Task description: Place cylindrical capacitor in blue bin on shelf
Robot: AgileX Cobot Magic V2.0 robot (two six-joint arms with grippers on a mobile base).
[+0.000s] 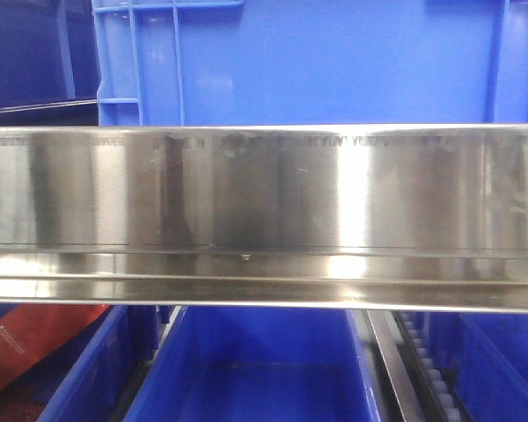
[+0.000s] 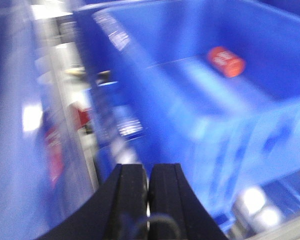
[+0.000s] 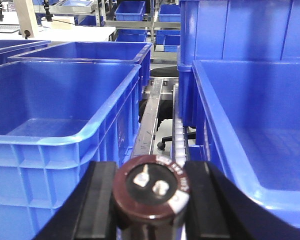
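While the right gripper (image 3: 153, 202) clenches the cylindrical capacitor (image 3: 152, 186) facing the gap between blue bins (image 3: 65, 137), early release could lose it there; the left gripper (image 2: 149, 182) is clenched empty.

The cylindrical capacitor (image 3: 151, 192), dark brown with a pale rim and 2 metal terminals on the end facing the camera, sits clamped in the right gripper (image 3: 150, 207), before the gap between 2 blue bins (image 3: 55, 165). The shelf (image 1: 264, 198) shows a shiny brushed-steel beam.

Upper bin (image 1: 317, 61) above shelf (image 1: 264, 193), lower bins (image 1: 255, 369) beneath.
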